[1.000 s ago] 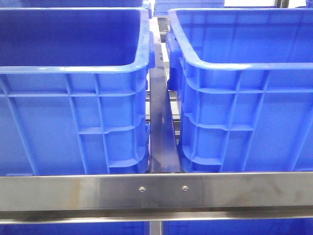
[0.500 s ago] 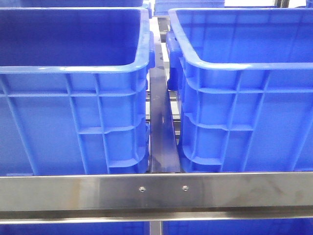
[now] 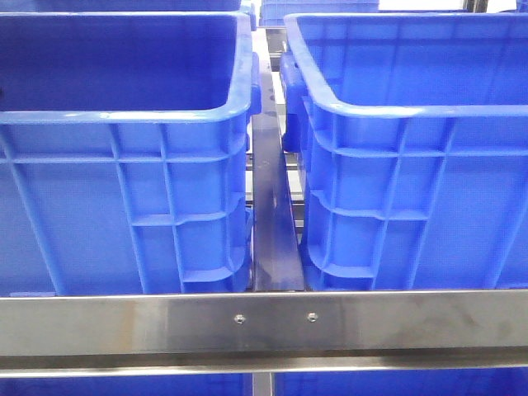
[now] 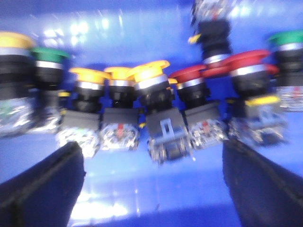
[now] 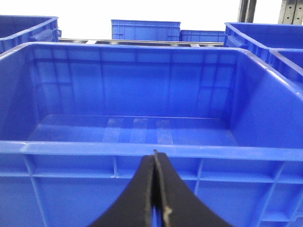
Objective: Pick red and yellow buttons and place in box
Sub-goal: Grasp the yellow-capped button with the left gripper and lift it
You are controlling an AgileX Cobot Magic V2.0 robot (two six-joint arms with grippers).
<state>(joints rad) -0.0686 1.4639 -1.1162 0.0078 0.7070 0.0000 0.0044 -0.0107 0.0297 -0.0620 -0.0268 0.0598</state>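
Nothing placed yet: left gripper [image 4: 151,189] fingers wide above yellow button [image 4: 150,74] and red button [image 4: 188,75]; right gripper [image 5: 155,198] fingers closed, empty, facing bare box [image 5: 142,150].

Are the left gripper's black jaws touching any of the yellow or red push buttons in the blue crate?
Apart. In the left wrist view, the left gripper has its jaws spread wide, with bare blue crate floor between them and the row of yellow-capped push buttons and red-capped push buttons.

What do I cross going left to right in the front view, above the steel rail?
Left blue crate → dark metal divider bar in the gap → right blue crate. No gripper shows in this view.
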